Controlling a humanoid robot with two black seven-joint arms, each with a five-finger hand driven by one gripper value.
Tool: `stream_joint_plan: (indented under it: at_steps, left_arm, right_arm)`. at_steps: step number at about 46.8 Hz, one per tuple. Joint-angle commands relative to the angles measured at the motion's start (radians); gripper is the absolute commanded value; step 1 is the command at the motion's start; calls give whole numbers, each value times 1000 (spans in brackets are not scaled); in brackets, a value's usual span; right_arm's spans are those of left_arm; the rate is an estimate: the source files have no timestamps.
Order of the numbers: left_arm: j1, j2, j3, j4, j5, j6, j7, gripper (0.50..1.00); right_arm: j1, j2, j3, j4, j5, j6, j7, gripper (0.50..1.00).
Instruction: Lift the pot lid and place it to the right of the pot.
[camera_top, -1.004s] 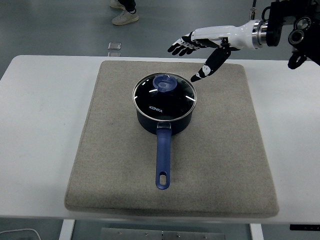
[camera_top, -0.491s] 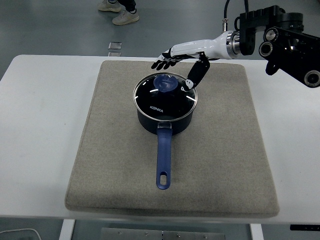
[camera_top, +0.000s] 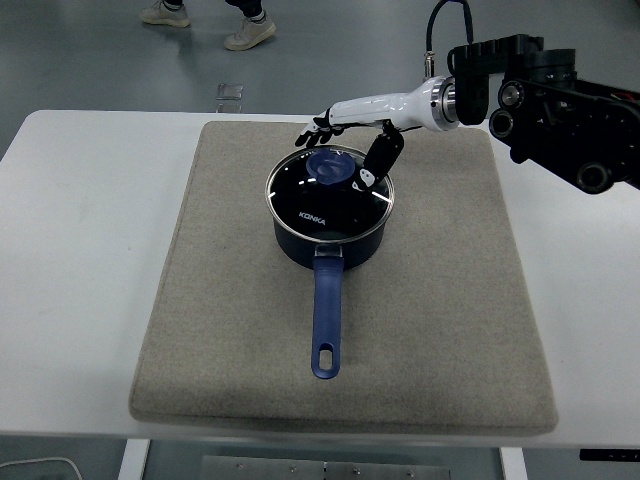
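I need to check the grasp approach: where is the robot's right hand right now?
In the head view, the right hand reaches in from the right, open, over the far edge of the pot lid, beside its blue knob.

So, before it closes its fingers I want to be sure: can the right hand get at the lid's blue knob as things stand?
Probably yes. The right hand hovers open just behind the blue knob, thumb hanging down beside it. The lid sits on the pot, and nothing lies between hand and knob.

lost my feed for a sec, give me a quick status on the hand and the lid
Right robot hand open, over the lid knob, no grasp. Lid seated on pot. Mat right of pot bare. Left arm out of view.
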Motion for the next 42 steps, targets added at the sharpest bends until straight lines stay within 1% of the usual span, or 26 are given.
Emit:
stream_joint_plan:
  at_steps: [1,4,13,42]
  left_arm:
    - [0,0,0,1,0,0,0,1000]
    - [0,0,0,1,0,0,0,1000]
    - [0,0,0,-1,0,0,0,1000]
    - [0,0,0,1,0,0,0,1000]
  right_arm:
    - [1,-3,0,0,0,0,1,862]
    - [3,-4,0,-2,-2,0,1,828]
    - [15,-9,1,0,0,0,1,807]
    - [9,-1,0,3,0,0,1,803]
